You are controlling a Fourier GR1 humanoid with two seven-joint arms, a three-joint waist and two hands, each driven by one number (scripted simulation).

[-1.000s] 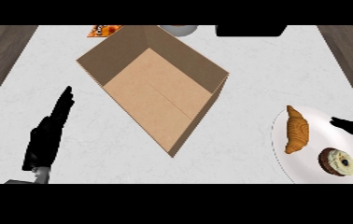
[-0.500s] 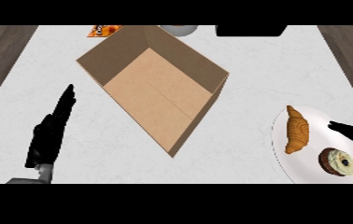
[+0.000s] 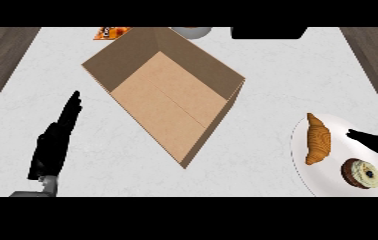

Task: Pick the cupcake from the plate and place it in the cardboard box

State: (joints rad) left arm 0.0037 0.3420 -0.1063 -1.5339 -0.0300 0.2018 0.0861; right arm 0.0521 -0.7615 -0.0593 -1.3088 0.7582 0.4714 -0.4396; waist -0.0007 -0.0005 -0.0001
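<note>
A pale marbled surface (image 3: 273,69) fills the head view, and an open cardboard box (image 3: 166,91) sits on it left of centre, turned at an angle so that one corner points toward the lower edge. Its inside is bare brown card with a crease running along the floor. At the right edge a white plate (image 3: 301,149) rests on the surface, well apart from the box. On the plate lies a golden croissant (image 3: 319,139), lengthwise, and just below and to its right stands the cupcake (image 3: 361,173), dark brown round the outside with a pale top; it is partly cut by the edge of the view. The right hand (image 3: 363,137) shows only as a dark fingertip shape coming in from the right edge over the plate, above the cupcake and beside the croissant; whether its fingers are spread or curled I cannot tell, and it touches neither pastry as far as can be seen. The left hand (image 3: 55,141) is at the lower left, fingers straight and pointing up the view, holding nothing, apart from the box. Along the far edge sit an orange packet (image 3: 111,32), a grey round object (image 3: 193,32) and a black object (image 3: 268,32).
</note>
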